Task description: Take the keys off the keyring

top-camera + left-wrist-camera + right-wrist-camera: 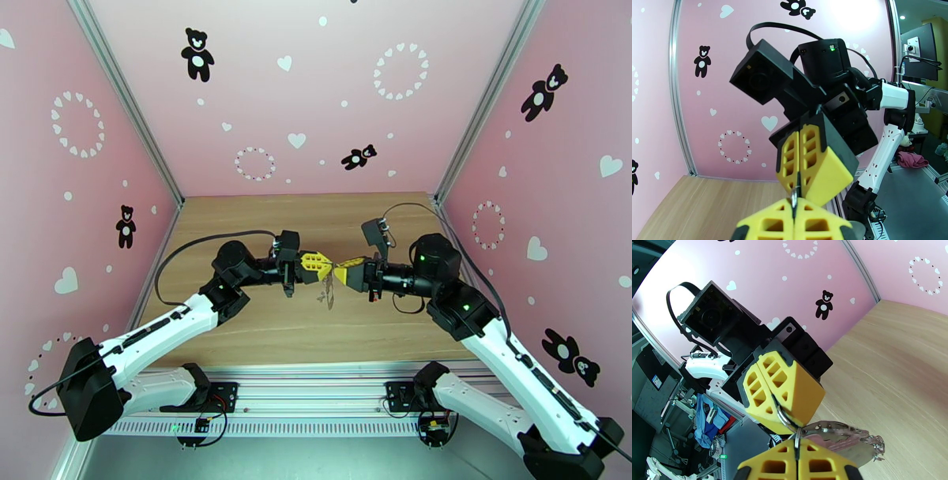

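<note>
**Operator:** State of the left pincer [324,266]?

**Technician:** Pressed together, pinching the wire of the keyring [781,415]. The ring is held in the air over the middle of the desk [261,213], between the two arms.

**Operator:** Location of the keys [847,437]?

**Technician:** Threaded on the ring, hanging below the meeting point, clear of the desk. They overlap as a flat silver bunch, so a count is not possible.

**Operator:** And the right pincer [798,451]?

**Technician:** Pressed together, tip to tip with the left one, on a thin metal edge where ring and key heads meet. It reads as ring wire, but a key head cannot be ruled out.

**Operator:** Procedure for the step in hand?

**Technician:** Judged step: working a key round the coil.
1. Use the left grip as the firm anchor.
2. Confirm the right grip is on one key head, not the ring. Otherwise the two grips merely pull against each other.
3. Slide the key along the wire toward the split end with small wrist turns.
4. Avoid a straight pull, because the wire may slip or spring.
</note>
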Robot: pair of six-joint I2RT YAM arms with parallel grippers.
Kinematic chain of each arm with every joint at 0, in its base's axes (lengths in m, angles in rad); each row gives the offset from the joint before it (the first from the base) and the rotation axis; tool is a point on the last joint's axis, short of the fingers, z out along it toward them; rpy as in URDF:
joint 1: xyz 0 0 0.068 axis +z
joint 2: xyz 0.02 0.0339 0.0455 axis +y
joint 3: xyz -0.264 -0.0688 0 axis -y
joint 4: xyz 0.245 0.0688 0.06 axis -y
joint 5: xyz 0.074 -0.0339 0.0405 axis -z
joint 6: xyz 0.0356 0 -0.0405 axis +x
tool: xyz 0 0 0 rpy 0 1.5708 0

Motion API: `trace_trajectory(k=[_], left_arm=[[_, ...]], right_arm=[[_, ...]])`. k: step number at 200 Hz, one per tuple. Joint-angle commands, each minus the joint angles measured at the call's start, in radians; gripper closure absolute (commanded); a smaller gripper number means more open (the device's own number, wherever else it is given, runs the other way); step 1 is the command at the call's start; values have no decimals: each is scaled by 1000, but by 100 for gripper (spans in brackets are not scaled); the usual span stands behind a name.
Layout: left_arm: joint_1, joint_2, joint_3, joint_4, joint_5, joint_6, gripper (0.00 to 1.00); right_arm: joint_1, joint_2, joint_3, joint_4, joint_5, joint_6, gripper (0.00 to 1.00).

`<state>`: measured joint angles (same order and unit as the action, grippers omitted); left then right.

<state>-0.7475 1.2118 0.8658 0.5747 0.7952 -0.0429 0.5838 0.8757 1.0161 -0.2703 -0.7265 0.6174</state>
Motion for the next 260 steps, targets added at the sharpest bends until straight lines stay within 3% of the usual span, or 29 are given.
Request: trace_trajectory(k=[1,62,107,260], left_arm=[[1,-24,-2,10,-23,29,100],[-1,-56,-27,11,-152,80,100],[-18,-43,0,-57,-163,128,100],[-87,-53,4,-116,-347,215,100]], right_arm=[[5,-6,28,-61,55,-21,100],[5,-32,37,-100,100,-44,100],[15,-51,35,-98,109,-103,100],[89,-83,30,-89,163,-298,100]])
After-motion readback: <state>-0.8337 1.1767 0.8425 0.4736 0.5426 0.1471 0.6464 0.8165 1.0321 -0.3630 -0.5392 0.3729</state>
